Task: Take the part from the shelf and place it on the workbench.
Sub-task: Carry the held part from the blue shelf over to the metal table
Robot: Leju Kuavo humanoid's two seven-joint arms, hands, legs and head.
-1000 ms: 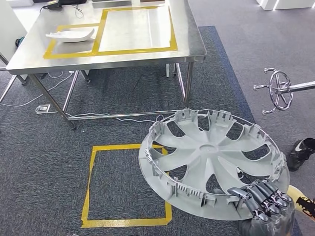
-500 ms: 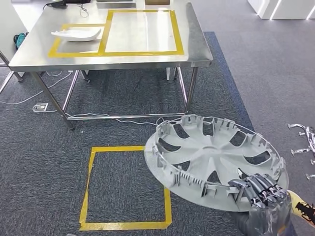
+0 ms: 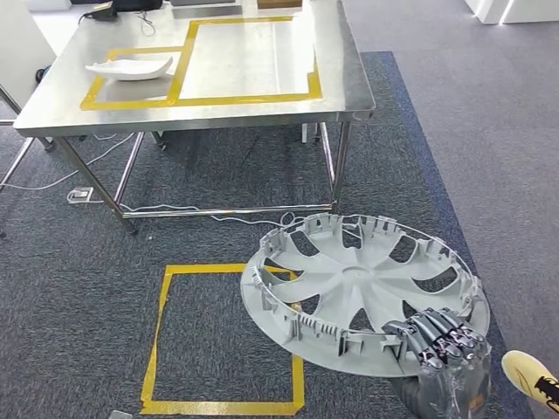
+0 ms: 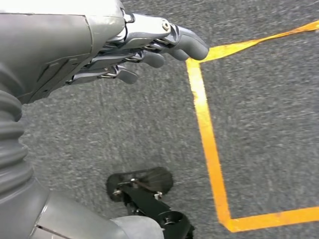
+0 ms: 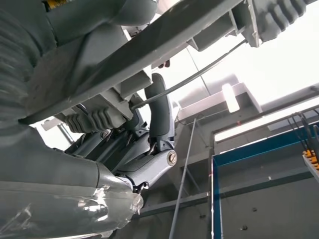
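Head view: the round grey plastic wheel cover (image 3: 359,292) is gripped at its near rim by the right hand (image 3: 438,342), with the steel workbench (image 3: 342,83) well ahead to the left; the left hand (image 4: 124,55) hangs empty, fingers loosely extended.

Bare taped rectangle (image 3: 244,61) on the workbench (image 3: 342,78), white curved part (image 3: 128,67) just beside it.

The part (image 3: 366,288) sits low on the right, gripped at its near rim by the right hand (image 3: 445,353), partly over the taped square (image 3: 221,336) on the floor, with the surface (image 3: 342,83) beyond carrying a tray (image 3: 130,66) at its left.
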